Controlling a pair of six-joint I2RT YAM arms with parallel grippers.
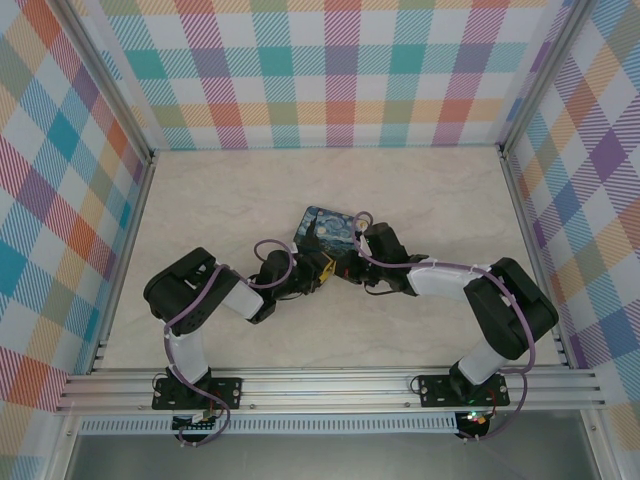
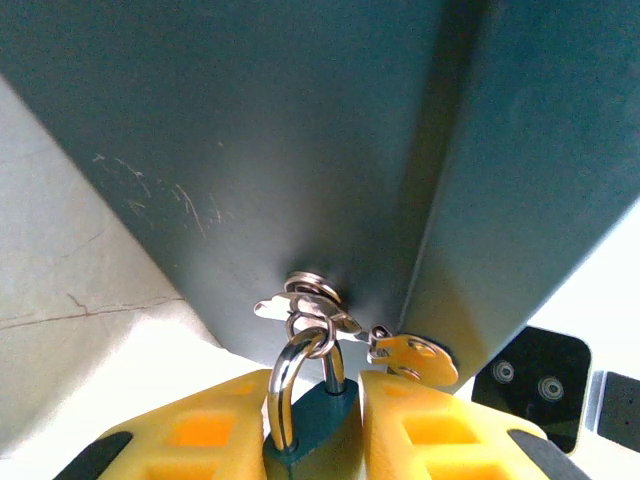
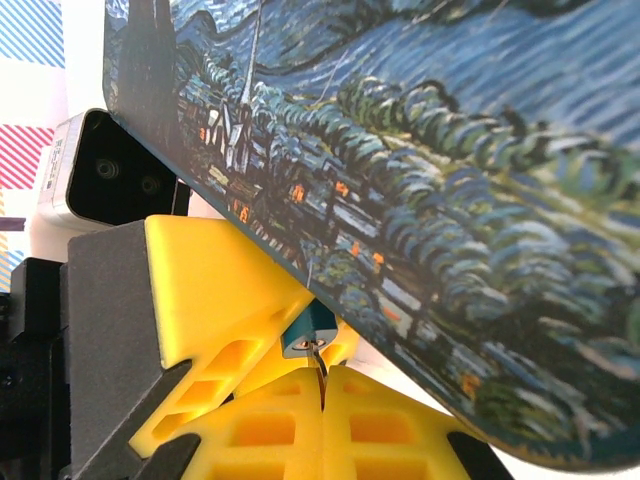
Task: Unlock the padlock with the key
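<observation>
Grey key (image 3: 321, 375) at teal padlock's (image 3: 303, 335) keyhole.

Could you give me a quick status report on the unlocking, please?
Left pincer clamped on padlock. Right pincer shut on key, tip at keyhole. Shackle through tin box's hasp ring; nothing blocking.

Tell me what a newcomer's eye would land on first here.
The starry-night painted tin at the middle of the table grabs attention first. Hanging from its hasp, the tiny teal padlock sits gripped in the yellow-fingered left gripper. The right gripper pinches the thin key at the padlock's underside.
</observation>
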